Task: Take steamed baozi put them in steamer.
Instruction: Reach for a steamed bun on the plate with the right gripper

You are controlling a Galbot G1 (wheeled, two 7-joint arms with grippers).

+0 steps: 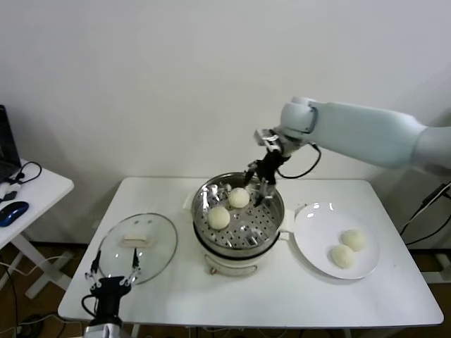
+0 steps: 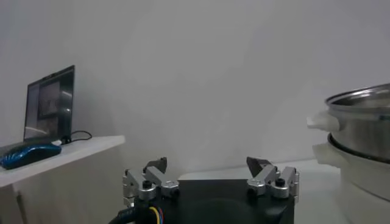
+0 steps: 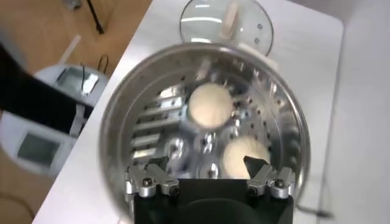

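Observation:
The steamer (image 1: 199, 205), a shiny perforated steel basket on a cream pot base, stands mid-table with two white baozi inside (image 1: 239, 198) (image 1: 219, 217). Two more baozi (image 1: 354, 240) (image 1: 343, 256) lie on the white plate (image 1: 310, 232) to its right. My right gripper (image 1: 261, 179) hangs open over the steamer's far rim, empty. In the right wrist view it (image 3: 207, 164) looks down into the steamer (image 3: 119, 131), above the two baozi (image 3: 210, 105) (image 3: 244, 157) and apart from them. My left gripper (image 1: 113, 262) waits open at the table's near left edge.
A glass lid (image 1: 137, 246) lies flat on the table left of the steamer, just beyond the left gripper (image 2: 207, 164). A side table (image 1: 42, 190) at far left carries a laptop (image 2: 49, 103) and a blue mouse (image 2: 27, 155). A wall stands behind.

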